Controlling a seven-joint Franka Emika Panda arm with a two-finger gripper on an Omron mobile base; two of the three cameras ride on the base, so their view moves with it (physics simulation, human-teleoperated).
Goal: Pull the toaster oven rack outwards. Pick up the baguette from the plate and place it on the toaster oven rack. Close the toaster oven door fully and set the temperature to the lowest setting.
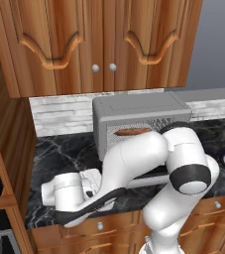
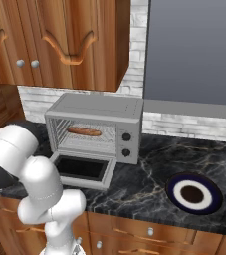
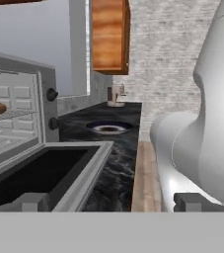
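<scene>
one oven [image 2: 97, 124], a boxy grey metal case with a flat top, stands at the back of the black marbled worktop [image 2: 184, 154] against the pale brick wall. its one door [image 2: 82, 170], a grey frame round dark glass, lies dropped flat toward the front edge of the worktop, so the cavity is open. inside, one silvery wire rack [image 2: 87, 142] spans the cavity, and one baguette [image 2: 84, 131], thin, long and reddish-brown, lies across it toward the back. two round black knobs [image 2: 126, 145] sit one above the other on the oven's right panel. one round plate [image 2: 193, 193], dark blue rim, pale ring and dark centre, lies well to the right of the oven near the front edge of the worktop, with nothing on it. the white arm folds low in front of the oven, its hand out at the left end of the worktop's front edge; the tool [image 3: 111, 201] has its two small dark tips spread wide apart and grips nothing, with the left tip just beside the near corner of the door's frame; i cannot tell whether they touch. wooden cabinets [image 1: 99, 39] with two small round silver pulls hang above the oven, and wooden drawers [image 2: 149, 234] with similar pulls run below the worktop.
</scene>
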